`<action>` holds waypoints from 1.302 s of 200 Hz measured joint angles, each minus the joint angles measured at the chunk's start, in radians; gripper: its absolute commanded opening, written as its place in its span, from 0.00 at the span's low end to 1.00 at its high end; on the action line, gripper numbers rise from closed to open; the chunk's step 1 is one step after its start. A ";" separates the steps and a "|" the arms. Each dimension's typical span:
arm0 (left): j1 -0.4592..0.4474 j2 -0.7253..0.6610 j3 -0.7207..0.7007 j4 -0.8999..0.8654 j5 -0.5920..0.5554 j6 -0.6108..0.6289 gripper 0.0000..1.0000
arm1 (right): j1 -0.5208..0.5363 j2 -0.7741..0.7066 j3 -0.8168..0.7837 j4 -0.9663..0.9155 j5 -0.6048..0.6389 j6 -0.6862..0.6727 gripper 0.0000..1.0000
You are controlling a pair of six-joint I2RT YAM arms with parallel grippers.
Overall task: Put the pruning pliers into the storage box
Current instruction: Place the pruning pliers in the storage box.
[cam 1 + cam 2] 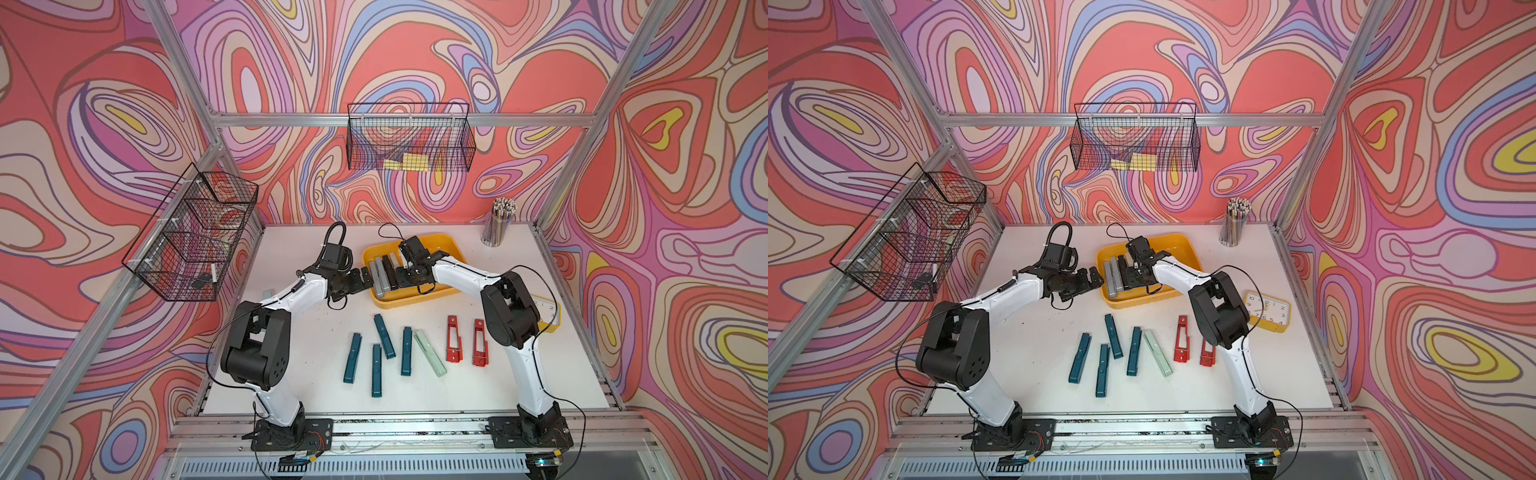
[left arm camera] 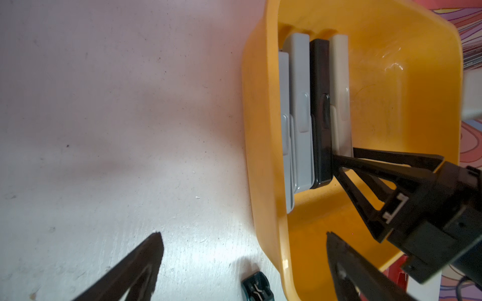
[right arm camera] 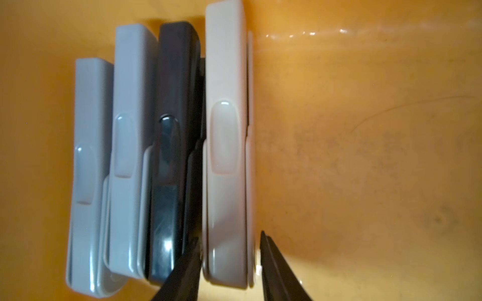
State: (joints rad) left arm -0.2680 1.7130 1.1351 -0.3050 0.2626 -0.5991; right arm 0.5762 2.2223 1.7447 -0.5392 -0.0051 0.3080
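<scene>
Because the table (image 1: 519, 374) carries seven pliers loose near its front and only four packed, the job looks about a third done. The box (image 1: 455, 249) sits toward the back, between the two arms, where either one can reach it. Its tools stand on edge, side by side and hard against one end wall, which seems meant to leave the bare yellow floor beside them free for the rest. The left gripper (image 1: 368, 279) hovers wide open and empty just outside that end wall. In the left wrist view one finger is over the table and the other over the box's rim, so it looks parked close by, clear of the other arm's work. The right gripper (image 3: 230, 235) reaches down into the box, its jaws parted and straddling the end of the last tool in the row. One finger is wedged between that tool and its neighbour, while the other stands a sliver clear of it, so I judge this a release, not a grip. On the table lie the teal pliers (image 1: 384, 336), four of them fanned loosely, then the mint one (image 1: 430, 353) and the red pair (image 1: 454, 338), all flat and well apart from the box. In the box the grey pair (image 3: 130, 130) comes first, then the black one (image 3: 177, 78). The beige one (image 3: 225, 78) is outermost, resting on the floor and leaning on the black one, which is probably what keeps it upright once the fingers leave.
</scene>
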 measured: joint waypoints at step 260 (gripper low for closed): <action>0.000 0.037 0.066 -0.013 -0.001 0.004 0.99 | -0.061 0.102 0.097 0.079 0.011 -0.055 0.06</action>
State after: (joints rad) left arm -0.2680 1.7504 1.2007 -0.3183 0.2615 -0.5949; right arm 0.5148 2.3245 1.8416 -0.4599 0.0055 0.2527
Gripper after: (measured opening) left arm 0.992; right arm 0.060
